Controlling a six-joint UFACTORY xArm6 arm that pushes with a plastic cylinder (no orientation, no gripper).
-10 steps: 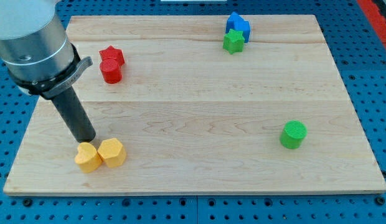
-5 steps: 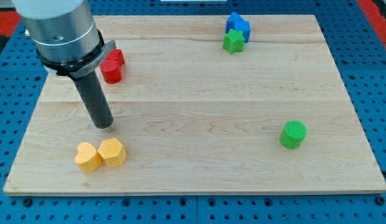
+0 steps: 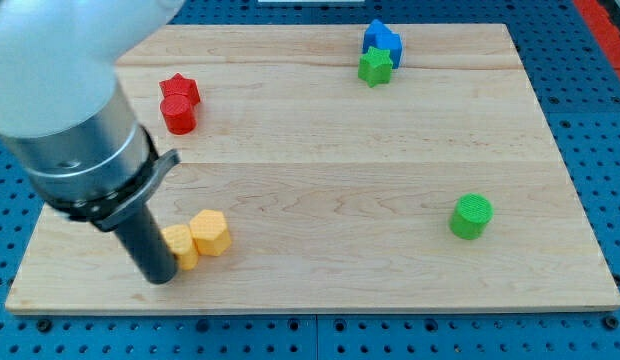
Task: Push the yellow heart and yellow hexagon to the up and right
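The yellow heart (image 3: 182,245) and the yellow hexagon (image 3: 209,233) lie side by side near the board's bottom left, touching each other. The hexagon is to the right of the heart and slightly higher. My tip (image 3: 160,279) is at the heart's lower left, touching it, and the rod hides part of the heart. The arm's grey body fills the view's upper left.
A red star (image 3: 179,88) and a red cylinder (image 3: 178,114) sit at the upper left. A blue block (image 3: 382,42) and a green star (image 3: 374,67) sit at the top. A green cylinder (image 3: 472,216) is at the right. The wooden board (image 3: 340,160) has its bottom edge close below my tip.
My tip has gone from above the yellow pair round to the heart's lower left. Both yellow blocks have shifted right and slightly up.
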